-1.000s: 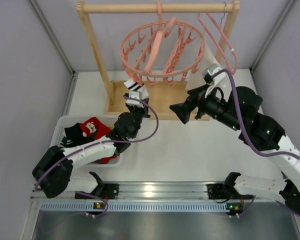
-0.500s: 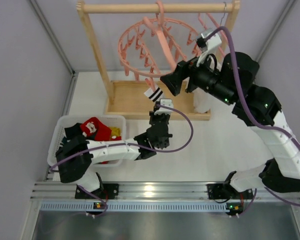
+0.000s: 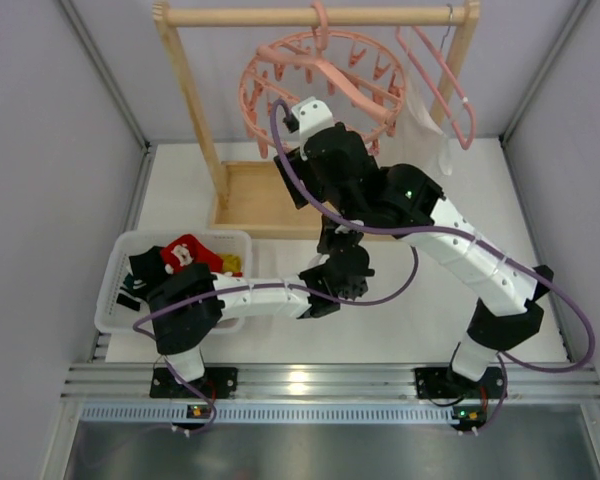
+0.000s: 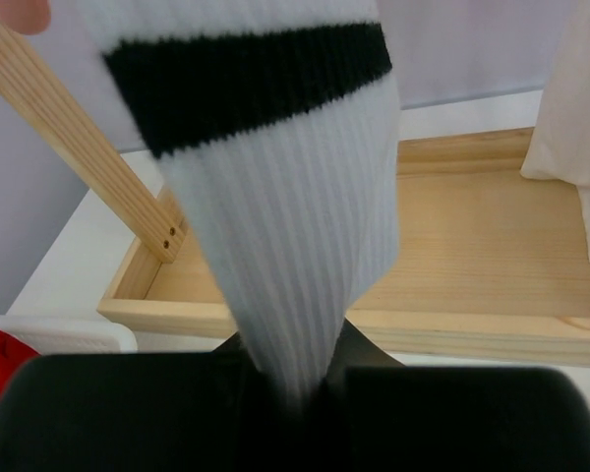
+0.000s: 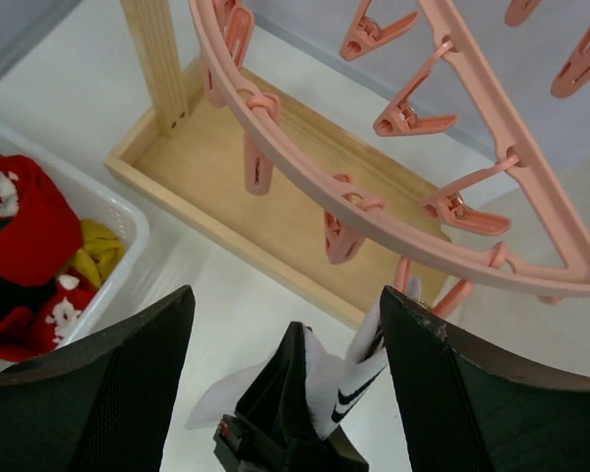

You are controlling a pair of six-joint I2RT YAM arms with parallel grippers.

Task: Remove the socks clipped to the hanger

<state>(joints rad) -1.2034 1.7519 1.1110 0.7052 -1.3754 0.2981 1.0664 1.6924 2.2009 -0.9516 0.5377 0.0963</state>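
My left gripper point(image 4: 295, 393) is shut on the white sock with black cuff stripes point(image 4: 275, 197). The right wrist view looks down on that gripper point(image 5: 300, 413) and its sock point(image 5: 359, 379). The sock's top reaches a clip under the salmon-pink hanger ring point(image 5: 374, 221); I cannot tell whether the clip still grips it. My right gripper point(image 5: 285, 383) is open and empty, with one finger on each side of the left gripper, just below the ring. In the top view the ring point(image 3: 325, 90) hangs from the wooden bar, and the right arm hides the sock. Red, black and teal socks point(image 3: 180, 260) lie in the basket.
A white basket point(image 3: 120, 250) stands at the left, and its rim shows in the right wrist view point(image 5: 128, 221). The wooden rack's base tray point(image 3: 250, 195) lies under the ring. A plain pink triangular hanger point(image 3: 450, 85) and a white cloth bag point(image 3: 425, 125) hang at the right.
My right arm has swung left from the right side and now sits under the ring, over my left gripper. My left gripper has moved right with the striped sock in it.
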